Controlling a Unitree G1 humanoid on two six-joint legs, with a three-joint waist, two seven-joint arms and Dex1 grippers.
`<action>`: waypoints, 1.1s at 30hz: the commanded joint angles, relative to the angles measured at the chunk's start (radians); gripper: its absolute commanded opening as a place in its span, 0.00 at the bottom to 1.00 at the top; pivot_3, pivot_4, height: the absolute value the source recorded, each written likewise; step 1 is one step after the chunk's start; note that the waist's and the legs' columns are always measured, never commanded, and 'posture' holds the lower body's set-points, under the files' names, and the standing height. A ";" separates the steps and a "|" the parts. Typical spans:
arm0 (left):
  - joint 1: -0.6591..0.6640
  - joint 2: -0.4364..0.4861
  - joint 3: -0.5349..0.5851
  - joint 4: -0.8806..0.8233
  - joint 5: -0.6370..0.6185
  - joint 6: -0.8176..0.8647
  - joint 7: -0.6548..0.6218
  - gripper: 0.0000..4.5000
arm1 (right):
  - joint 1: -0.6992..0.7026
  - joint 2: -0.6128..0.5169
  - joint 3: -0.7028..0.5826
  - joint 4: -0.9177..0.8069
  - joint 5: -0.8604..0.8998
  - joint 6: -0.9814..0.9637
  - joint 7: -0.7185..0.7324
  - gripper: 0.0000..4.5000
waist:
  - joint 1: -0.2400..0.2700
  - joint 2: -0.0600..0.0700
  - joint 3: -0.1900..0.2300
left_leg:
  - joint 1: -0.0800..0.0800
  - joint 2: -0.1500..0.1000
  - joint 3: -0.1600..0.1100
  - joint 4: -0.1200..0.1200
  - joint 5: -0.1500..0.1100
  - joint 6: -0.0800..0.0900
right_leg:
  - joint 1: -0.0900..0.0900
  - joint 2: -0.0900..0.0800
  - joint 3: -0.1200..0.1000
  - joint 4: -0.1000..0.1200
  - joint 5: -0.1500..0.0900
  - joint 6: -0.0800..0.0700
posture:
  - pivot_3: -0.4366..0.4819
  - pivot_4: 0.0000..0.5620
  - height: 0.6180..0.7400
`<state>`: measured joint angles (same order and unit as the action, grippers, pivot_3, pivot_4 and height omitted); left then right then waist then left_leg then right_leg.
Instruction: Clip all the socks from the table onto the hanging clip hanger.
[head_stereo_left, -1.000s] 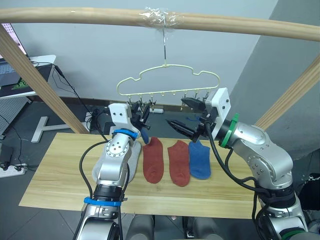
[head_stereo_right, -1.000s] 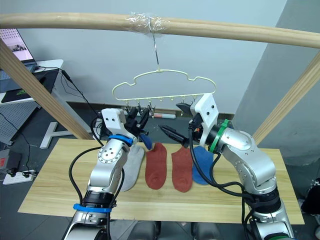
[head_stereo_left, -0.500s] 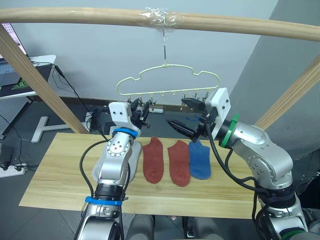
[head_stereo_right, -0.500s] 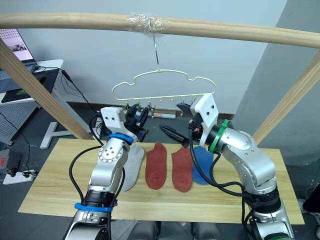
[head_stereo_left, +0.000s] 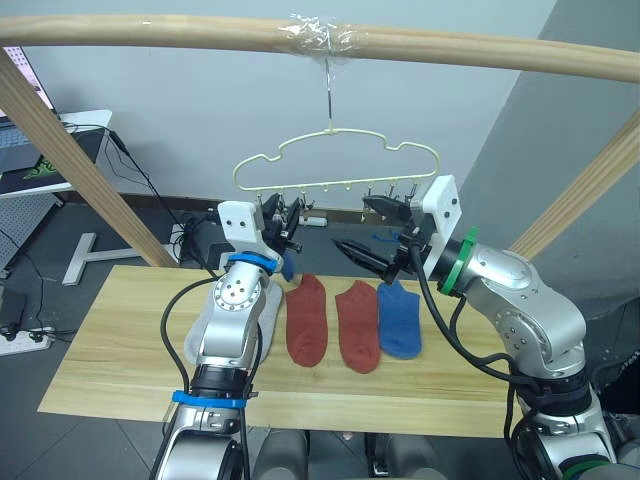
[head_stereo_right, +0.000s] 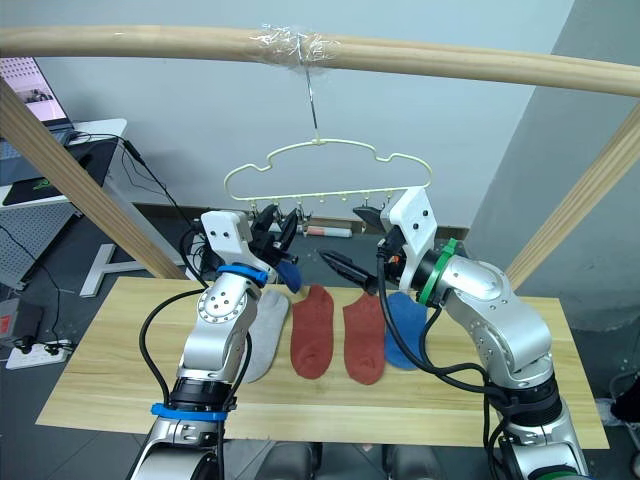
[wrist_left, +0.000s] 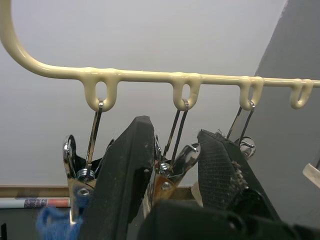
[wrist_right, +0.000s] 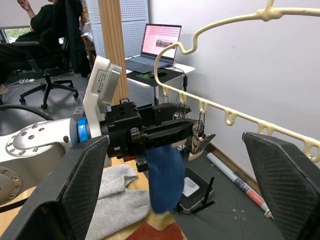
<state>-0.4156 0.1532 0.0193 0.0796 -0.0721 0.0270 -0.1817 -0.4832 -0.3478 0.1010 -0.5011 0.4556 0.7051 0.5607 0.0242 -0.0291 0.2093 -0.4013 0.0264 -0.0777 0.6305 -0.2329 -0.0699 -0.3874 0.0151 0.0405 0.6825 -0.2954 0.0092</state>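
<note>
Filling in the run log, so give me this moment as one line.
left end effector: at clip hanger clips, blue sock hanging there | right end effector: open, empty | table: two grey, two red, one blue sock

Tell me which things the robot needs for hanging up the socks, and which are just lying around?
For the job:
- blue sock at the left gripper
- two grey socks, two rust red socks, blue sock on the table
- clip hanger
- right gripper, fingers apart
- table

Just lying about:
- laptop
- white desk
- wooden bar
- person on an office chair
</note>
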 joint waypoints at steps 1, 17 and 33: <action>-0.010 0.008 0.004 -0.038 0.008 -0.028 -0.002 0.35 | -0.015 -0.002 -0.015 -0.021 0.018 -0.007 -0.003 1.00 | 0.000 0.000 0.000 | 0.000 0.000 0.000 0.000 0.000 0.000 | 0.000 0.000 0.000 0.000 0.000 0.000 | 0.58 0.33 1.00; 0.003 0.030 0.021 -0.064 -0.059 0.037 -0.069 0.00 | 0.138 -0.045 0.067 0.070 -0.119 0.002 -0.074 1.00 | 0.001 0.000 0.000 | 0.000 0.000 0.000 0.000 0.000 0.000 | 0.001 0.000 0.000 0.000 0.000 0.000 | 0.59 0.31 1.00; 0.064 0.078 0.038 -0.133 -0.121 0.120 -0.149 0.00 | 0.096 0.028 0.150 0.867 -0.425 -0.332 -0.160 1.00 | -0.003 0.000 -0.001 | 0.003 0.000 0.003 0.000 0.003 -0.001 | 0.001 0.002 0.001 0.001 0.002 -0.003 | 0.61 0.29 1.00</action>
<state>-0.3585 0.2325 0.0548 -0.0301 -0.1890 0.1416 -0.3362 -0.3756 -0.3260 0.2653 0.3406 0.0465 0.4176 0.3955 0.0210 -0.0295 0.2087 -0.3984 0.0261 -0.0750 0.6305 -0.2299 -0.0711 -0.3868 0.0171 0.0418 0.6835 -0.2938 0.0067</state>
